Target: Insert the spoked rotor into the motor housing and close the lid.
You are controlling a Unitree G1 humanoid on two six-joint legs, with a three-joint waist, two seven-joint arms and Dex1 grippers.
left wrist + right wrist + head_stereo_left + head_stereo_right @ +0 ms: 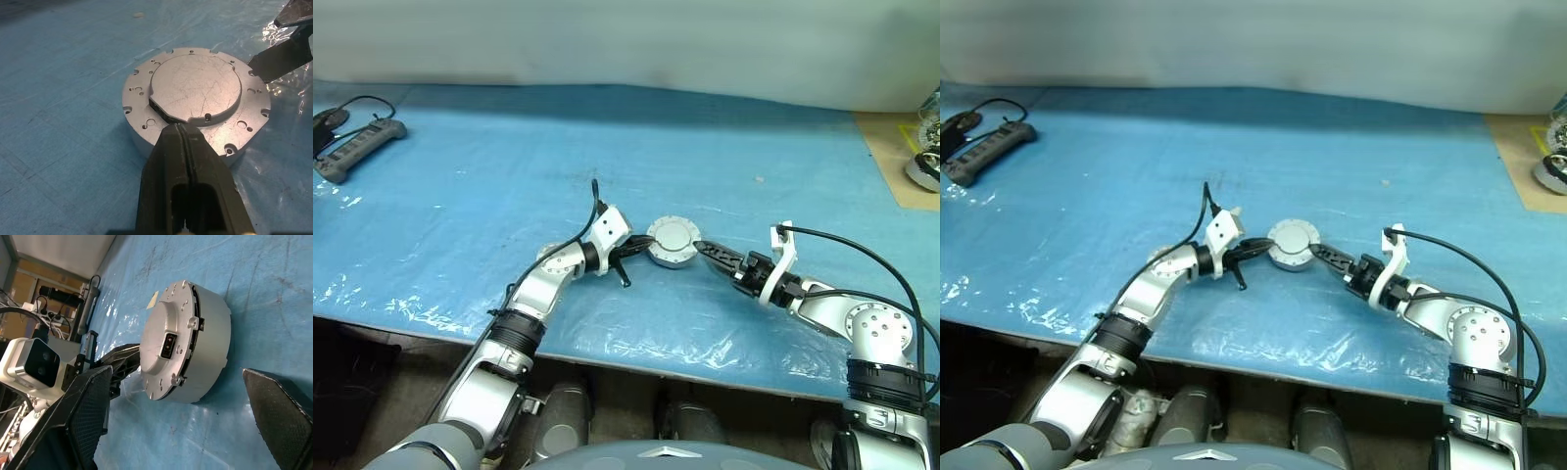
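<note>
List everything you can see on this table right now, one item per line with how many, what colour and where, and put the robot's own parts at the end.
motor housing: one, silver-grey, mid-table between the two grippers, resting on the sheet.
lid: one, plain grey face up, seated on top of the housing.
plastic sheet: one, blue, covering the table.
power strip: one, dark grey with a black cable, far left of the table.
wooden surface: one, tan, at the far right edge, with a round black and white object on it.
left gripper: one, black fingers shut, tips at the housing's left rim.
right gripper: one, black fingers open, just right of the housing.
</note>
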